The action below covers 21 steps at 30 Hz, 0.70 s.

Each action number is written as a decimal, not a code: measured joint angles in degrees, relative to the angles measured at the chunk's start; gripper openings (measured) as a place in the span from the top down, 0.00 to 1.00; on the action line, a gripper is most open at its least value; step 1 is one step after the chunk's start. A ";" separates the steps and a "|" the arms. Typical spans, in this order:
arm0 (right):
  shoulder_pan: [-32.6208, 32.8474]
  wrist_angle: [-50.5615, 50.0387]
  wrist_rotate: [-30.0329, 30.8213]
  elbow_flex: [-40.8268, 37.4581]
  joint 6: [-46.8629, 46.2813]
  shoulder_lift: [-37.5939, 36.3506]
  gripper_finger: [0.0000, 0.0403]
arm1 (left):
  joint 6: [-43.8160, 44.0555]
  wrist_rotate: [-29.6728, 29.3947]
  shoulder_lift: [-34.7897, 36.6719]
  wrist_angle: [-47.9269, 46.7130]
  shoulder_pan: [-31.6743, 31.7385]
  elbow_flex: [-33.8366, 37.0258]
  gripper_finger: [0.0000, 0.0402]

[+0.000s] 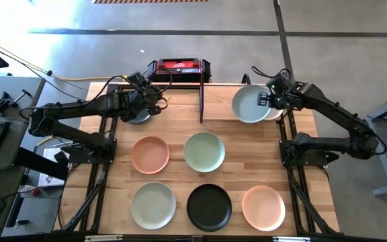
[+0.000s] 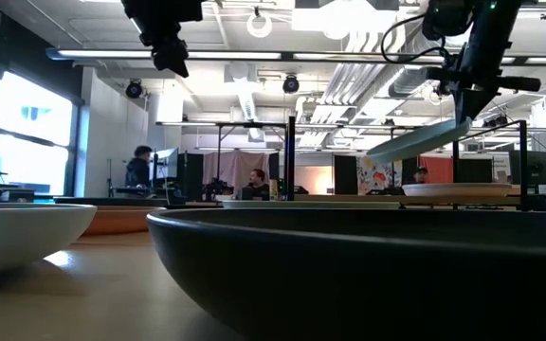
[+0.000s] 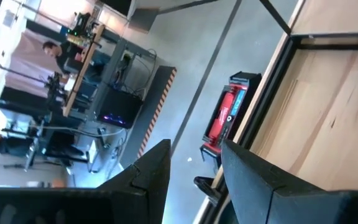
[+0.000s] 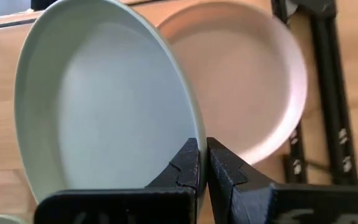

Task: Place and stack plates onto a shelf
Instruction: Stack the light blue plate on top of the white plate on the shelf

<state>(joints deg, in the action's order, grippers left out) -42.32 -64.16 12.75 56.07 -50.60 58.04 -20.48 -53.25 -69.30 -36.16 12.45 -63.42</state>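
Note:
My right gripper (image 4: 202, 163) is shut on a pale sage green plate (image 1: 249, 104) and holds it tilted above the right half of the shelf (image 1: 220, 101). Under it, a pale pinkish-beige plate (image 4: 253, 87) lies flat on the shelf board. My left gripper (image 1: 144, 96) hangs open and empty over the shelf's left half; just beneath it a dark plate (image 1: 138, 118) shows only in part. On the tabletop lie two peach plates (image 1: 150, 154) (image 1: 263, 207), two sage plates (image 1: 204, 151) (image 1: 153, 205) and a black one (image 1: 209, 206). My right gripper pinches the sage plate's rim (image 4: 191, 134) between its two fingers, one on the inner face and one on the outer. The plate is lifted clear and tilted, its far edge lower (image 2: 387, 152), hanging above the pale plate on the shelf.
The shelf's upright black bar (image 1: 201, 101) stands between the two grippers. A red and black box (image 1: 178, 66) sits behind the shelf's far edge. Black frame tubes (image 1: 289, 134) run along both sides of the table. People sit in the room beyond (image 2: 254, 182).

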 joint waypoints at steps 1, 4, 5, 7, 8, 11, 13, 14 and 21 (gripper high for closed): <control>0.68 -0.42 -0.60 0.00 -1.14 0.00 1.00 | 1.00 0.01 0.00 0.02 -0.02 0.00 0.67; 3.60 -2.08 -1.02 0.00 -6.28 0.00 1.00 | 4.59 0.02 0.00 0.00 -0.03 0.00 0.67; 4.75 -2.40 -0.94 0.00 -8.26 0.00 1.00 | 5.82 0.04 0.00 0.00 -0.03 0.00 0.67; 7.11 -3.09 -0.41 0.00 -12.30 0.00 1.00 | 7.61 0.06 0.00 0.00 -0.03 0.00 0.67; 8.23 -3.50 0.03 0.00 -14.35 -0.02 1.00 | 8.07 0.06 0.00 0.02 -0.03 0.00 0.67; 11.15 -4.51 0.13 0.00 -20.71 -0.02 1.00 | 8.21 0.06 0.00 0.01 -0.03 0.00 0.67; 12.49 -5.00 -1.65 0.00 -24.66 -0.02 1.00 | 7.96 0.06 0.00 0.02 0.00 0.00 0.67; 13.04 -5.11 -2.86 0.00 -26.31 -0.02 1.00 | 7.94 0.08 0.00 0.03 0.02 0.00 0.67; 19.77 -5.53 0.09 0.00 -39.46 -0.02 1.00 | 7.72 0.04 0.00 1.43 2.77 0.00 0.67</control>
<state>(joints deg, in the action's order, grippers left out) -22.56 -69.69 12.84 56.07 -90.06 58.02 -12.75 -53.22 -69.30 -34.73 15.22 -63.42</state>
